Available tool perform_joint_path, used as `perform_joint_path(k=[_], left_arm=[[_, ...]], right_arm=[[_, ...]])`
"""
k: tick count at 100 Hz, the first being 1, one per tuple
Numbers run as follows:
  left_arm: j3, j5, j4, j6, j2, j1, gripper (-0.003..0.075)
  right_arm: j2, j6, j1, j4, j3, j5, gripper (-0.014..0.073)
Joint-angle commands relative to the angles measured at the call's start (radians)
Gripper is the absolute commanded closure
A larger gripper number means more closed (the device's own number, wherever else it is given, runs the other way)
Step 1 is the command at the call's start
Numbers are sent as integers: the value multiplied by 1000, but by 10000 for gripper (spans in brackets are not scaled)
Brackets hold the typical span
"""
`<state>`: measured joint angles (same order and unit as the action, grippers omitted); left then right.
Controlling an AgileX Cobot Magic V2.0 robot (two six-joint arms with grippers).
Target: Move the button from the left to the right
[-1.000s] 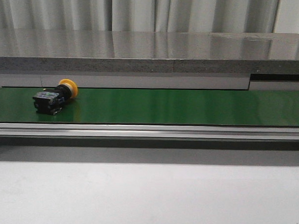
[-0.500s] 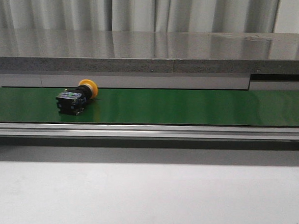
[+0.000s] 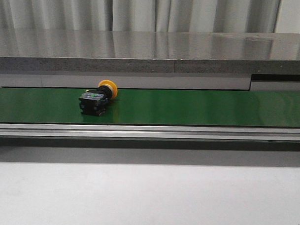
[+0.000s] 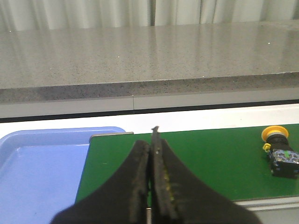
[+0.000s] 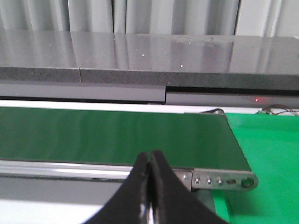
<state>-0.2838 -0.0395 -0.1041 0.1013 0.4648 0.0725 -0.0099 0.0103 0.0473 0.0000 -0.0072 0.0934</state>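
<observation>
Rightward along the green belt went the button.

Small industrial push-button: round yellow-orange mushroom cap on a black blocky switch body with small green marks. Lies on its side on the green conveyor belt, left of the belt's middle in the front view. Cap points toward the far edge and slightly right; black body sits nearer the camera. Nothing touches it. Also visible in the left wrist view, cap away, body nearer.
</observation>
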Motion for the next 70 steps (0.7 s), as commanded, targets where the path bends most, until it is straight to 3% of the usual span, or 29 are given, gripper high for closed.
perform_joint_path(k=[1,18,54,70], left_arm=[[-29,85,-2,0,4,7,741],[-29,85,-2,0,4,7,741],[-29,85,-2,0,4,7,741],[-29,85,-2,0,4,7,741]], right_arm=[[-4,6,-6,0,-83,-85,661],[100,6,-6,0,-241,82,661],[512,6,-6,34,-648,488,661],[687,6,-6,77,-763,562,661]])
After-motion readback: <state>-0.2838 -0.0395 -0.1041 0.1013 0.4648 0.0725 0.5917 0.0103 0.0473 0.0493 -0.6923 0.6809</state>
